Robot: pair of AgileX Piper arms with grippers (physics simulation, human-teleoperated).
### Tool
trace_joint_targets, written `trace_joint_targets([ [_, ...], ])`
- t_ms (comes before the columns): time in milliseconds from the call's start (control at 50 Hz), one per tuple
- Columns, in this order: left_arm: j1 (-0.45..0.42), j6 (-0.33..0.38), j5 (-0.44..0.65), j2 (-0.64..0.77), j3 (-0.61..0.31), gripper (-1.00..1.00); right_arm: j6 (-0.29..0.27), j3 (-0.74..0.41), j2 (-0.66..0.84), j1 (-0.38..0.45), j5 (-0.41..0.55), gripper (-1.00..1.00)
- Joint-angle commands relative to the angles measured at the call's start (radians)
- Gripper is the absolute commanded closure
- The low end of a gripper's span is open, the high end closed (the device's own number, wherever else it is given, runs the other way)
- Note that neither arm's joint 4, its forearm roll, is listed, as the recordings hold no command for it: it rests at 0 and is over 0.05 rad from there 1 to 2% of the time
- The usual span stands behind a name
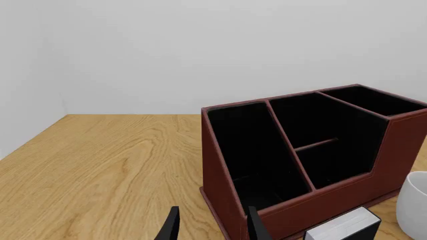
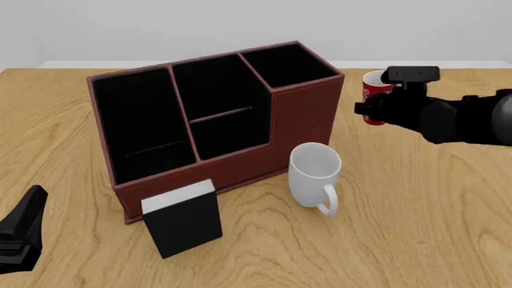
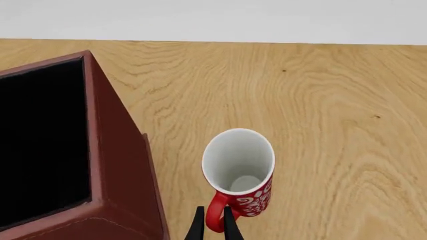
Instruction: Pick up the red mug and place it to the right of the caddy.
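Left wrist view: the left gripper (image 1: 212, 226) stands empty with fingers apart, facing the low end of the caddy (image 1: 293, 165); the red mug does not appear here.

Front view: the red mug (image 2: 373, 96) is held up off the table just beside the caddy's tall end, toward the far right part of the table (image 2: 416, 240). The right gripper (image 2: 366, 109) holds it; the left arm is well apart, so the right arm is nearer.

Right wrist view: the right gripper's fingers (image 3: 197, 227) are narrowed around the mug handle (image 3: 215, 216), which points back toward the claw.
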Motion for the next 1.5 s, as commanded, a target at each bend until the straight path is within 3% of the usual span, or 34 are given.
trace_joint_targets([
  [20, 0.000, 0.000, 0.000, 0.000, 0.000, -1.00, 0.027, -0.069, 0.086, 0.022, -0.004, 1.00],
  [700, 0.000, 0.000, 0.000, 0.000, 0.000, -1.00, 0.096, -0.111, 0.208, 0.057, -0.005, 1.00],
  [1500, 0.000, 0.000, 0.000, 0.000, 0.000, -1.00, 0.123, -0.058, 0.205, 0.033, -0.028, 1.00],
])
